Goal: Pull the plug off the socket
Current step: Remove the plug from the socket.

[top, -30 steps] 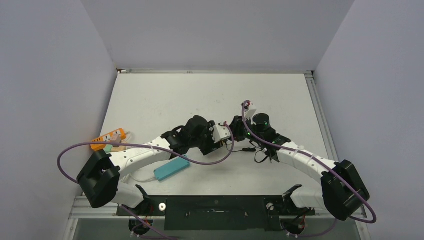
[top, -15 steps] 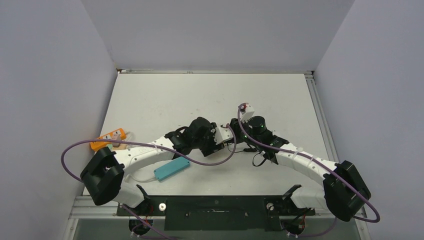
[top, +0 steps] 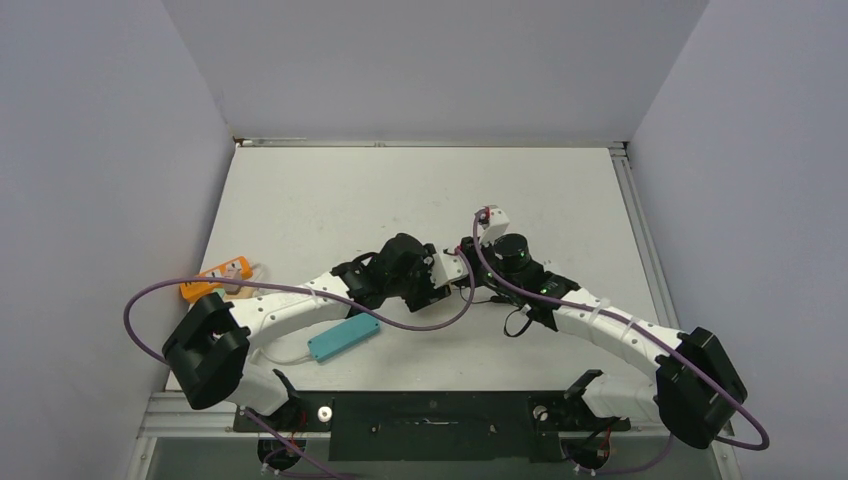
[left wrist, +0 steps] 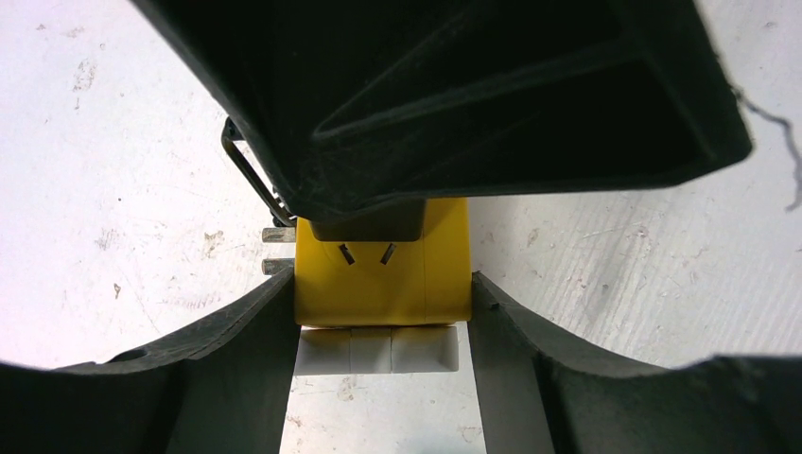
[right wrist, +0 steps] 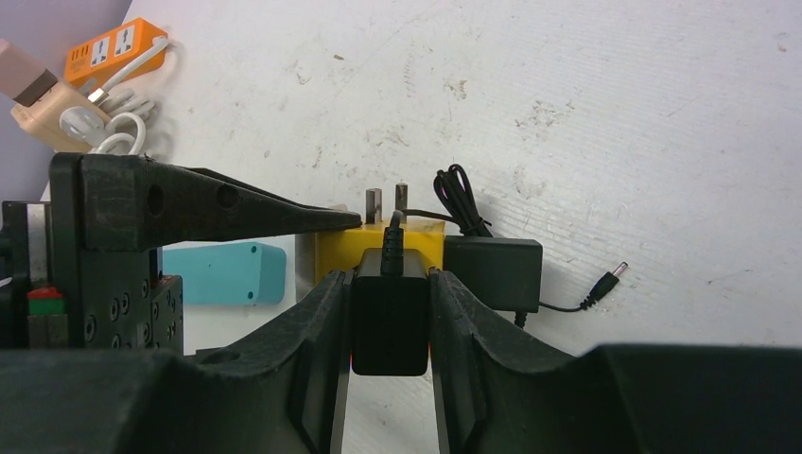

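The yellow socket block (left wrist: 383,279) lies on the table with a white part at its near end. My left gripper (left wrist: 378,312) is shut on its two sides. A black plug (right wrist: 390,317) sits in the socket (right wrist: 333,253), its cable running away from me. My right gripper (right wrist: 390,284) is shut on the plug's sides. In the top view the two grippers meet at mid-table, left (top: 438,283) and right (top: 470,272), and they hide the socket and plug. The left gripper's fingers (right wrist: 255,216) reach in from the left in the right wrist view.
A second black adapter (right wrist: 494,270) with a thin cable and barrel jack (right wrist: 615,274) lies right beside the socket. A teal box (top: 343,338) lies near the left arm. An orange power strip (top: 215,278) and a coiled white cable lie at the left edge.
The right wrist has shifted a little to the left, closer to the left gripper. The left arm has moved slightly. Both grips look unchanged.
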Controlling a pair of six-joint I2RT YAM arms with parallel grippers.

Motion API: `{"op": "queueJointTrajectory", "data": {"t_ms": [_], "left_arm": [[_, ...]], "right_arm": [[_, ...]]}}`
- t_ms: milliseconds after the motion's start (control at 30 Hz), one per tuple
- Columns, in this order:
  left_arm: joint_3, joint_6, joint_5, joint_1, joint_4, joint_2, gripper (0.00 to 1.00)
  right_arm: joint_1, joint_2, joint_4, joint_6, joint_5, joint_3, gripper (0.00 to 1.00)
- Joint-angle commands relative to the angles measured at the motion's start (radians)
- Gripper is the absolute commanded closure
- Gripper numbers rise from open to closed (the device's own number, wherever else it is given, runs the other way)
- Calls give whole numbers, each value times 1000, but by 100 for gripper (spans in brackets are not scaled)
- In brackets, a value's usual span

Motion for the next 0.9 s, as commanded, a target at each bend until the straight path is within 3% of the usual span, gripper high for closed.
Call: {"op": "queueJointTrajectory", "data": {"t_ms": [0,167,333,433,867], "left_arm": [[-10,-26,-192,57,-134,-10,100],[-12,-36,-101,84,-122,-56,100],[-54,-30,34,111,-64,-144,100],[-57,-29,42,117,-57,-147,100],[-16,-3,-112,60,-130,-40,100]], "right_arm": [[-35,-83,11,-12,110,60,95],[-60,-112,-50,-66,290,44,95],[-210,-121,-4,-52,94,-17,95],[-228,-112,14,-47,22,-14,95],[-202,-111,17,12,-94,55,95]]}}
